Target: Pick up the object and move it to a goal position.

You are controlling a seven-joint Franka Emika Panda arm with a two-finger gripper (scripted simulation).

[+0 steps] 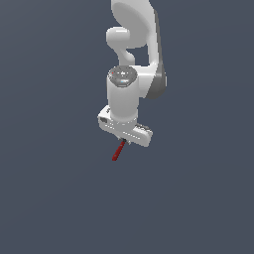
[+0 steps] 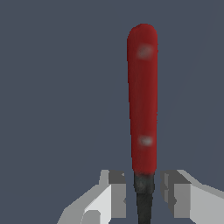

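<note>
My white two-fingered tool [image 2: 144,197] straddles the dark neck of the thin red-handled fork [image 2: 142,96], slightly open, handle toward 12 o'clock; I'd close squarely before lifting.

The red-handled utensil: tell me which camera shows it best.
The wrist view: the red-handled utensil fills the frame, its dark neck between the gripper fingers. The exterior view shows only a small red sliver under the gripper.

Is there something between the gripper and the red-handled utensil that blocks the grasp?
Nothing visible does. The utensil lies between the fingers of the gripper, its dark neck in the gap, with small gaps on both sides.
</note>
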